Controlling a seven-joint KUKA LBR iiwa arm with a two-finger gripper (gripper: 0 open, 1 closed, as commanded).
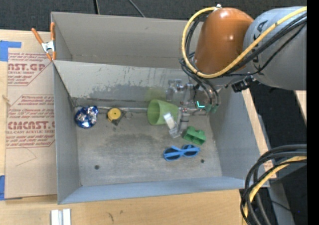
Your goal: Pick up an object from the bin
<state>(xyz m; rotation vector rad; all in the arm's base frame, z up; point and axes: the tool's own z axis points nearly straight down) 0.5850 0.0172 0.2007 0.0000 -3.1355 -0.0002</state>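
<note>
My gripper (175, 125) reaches down at the right of the bin floor, its metal fingers close beside a light green cup (160, 112) that lies on its side with the mouth to the left. A small dark green block (194, 135) lies just right of the fingertips. Below it sits a pair of blue toy glasses (180, 152). Nothing shows between the fingers, and whether they touch the cup I cannot tell.
A shiny blue-and-silver ball (86, 117) and a small yellow round piece (114, 114) lie at the left of the floor, near the back wall. The arm with its orange cover hangs over the bin's right side.
</note>
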